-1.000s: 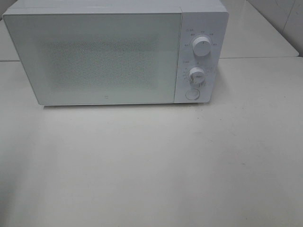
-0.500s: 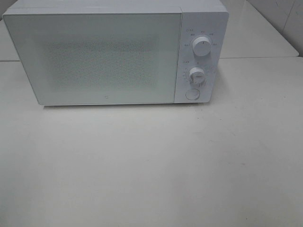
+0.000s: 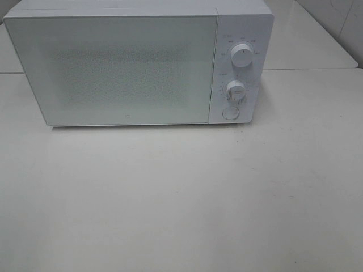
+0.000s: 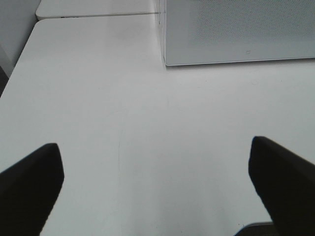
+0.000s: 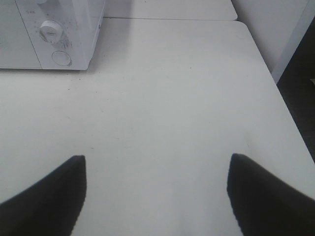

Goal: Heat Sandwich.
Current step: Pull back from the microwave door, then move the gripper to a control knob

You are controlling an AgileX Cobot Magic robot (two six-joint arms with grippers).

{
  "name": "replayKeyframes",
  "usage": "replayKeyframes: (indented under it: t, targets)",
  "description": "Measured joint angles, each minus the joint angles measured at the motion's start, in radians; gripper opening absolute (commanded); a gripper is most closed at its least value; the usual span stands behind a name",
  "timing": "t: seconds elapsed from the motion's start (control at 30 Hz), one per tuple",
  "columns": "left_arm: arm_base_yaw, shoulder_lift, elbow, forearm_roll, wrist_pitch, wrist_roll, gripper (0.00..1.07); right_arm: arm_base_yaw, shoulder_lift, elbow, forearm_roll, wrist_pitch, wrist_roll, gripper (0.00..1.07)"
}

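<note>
- From the high camera: one white microwave (image 3: 136,62), a smooth boxy shell with rounded corners, stands at the back of a matte off-white table (image 3: 181,198).
- Its door (image 3: 113,71) is shut, a flat glossy panel with a fine dotted screen across the middle.
- The control strip to the right of the door carries two round ribbed dials, the upper dial (image 3: 242,56) and the lower dial (image 3: 236,90), with one flat round button (image 3: 230,113) just beneath them.
- The sandwich shows in none of the views, so I cannot tell where it is.
- From the left wrist camera: the left gripper (image 4: 155,147) hangs over bare tabletop, its two matte black, wedge-shaped fingers (image 4: 29,187) spread wide apart with nothing between them. The lower front corner of the microwave lies beyond.
- From the right wrist camera: the right gripper (image 5: 156,160) also has two dark fingers (image 5: 266,196) standing apart, holding nothing, over lightly speckled tabletop. The control end of the microwave sits well ahead of it, with one dial and the button in sight.
</note>
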Motion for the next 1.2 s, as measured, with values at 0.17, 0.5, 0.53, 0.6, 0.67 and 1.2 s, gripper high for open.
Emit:
replayKeyframes:
  t: [0.17, 0.5, 0.53, 0.6, 0.67, 1.2]
  targets:
    - [0.0, 0.0, 0.0, -0.001, 0.001, 0.0, 0.98, 0.0, 0.0, 0.0, 0.0, 0.0, 0.0, 0.76]
    - [0.0, 0.0, 0.0, -0.001, 0.001, 0.0, 0.98, 0.0, 0.0, 0.0, 0.0, 0.0, 0.0, 0.76]
    - [0.0, 0.0, 0.0, -0.001, 0.001, 0.0, 0.98, 0.0, 0.0, 0.0, 0.0, 0.0, 0.0, 0.76]
    - [0.0, 0.0, 0.0, -0.001, 0.001, 0.0, 0.98, 0.0, 0.0, 0.0, 0.0, 0.0, 0.0, 0.76]
    - [0.0, 0.0, 0.0, -0.001, 0.001, 0.0, 0.98, 0.0, 0.0, 0.0, 0.0, 0.0, 0.0, 0.76]
    - [0.0, 0.0, 0.0, -0.002, 0.001, 0.0, 0.98, 0.0, 0.0, 0.0, 0.0, 0.0, 0.0, 0.76]
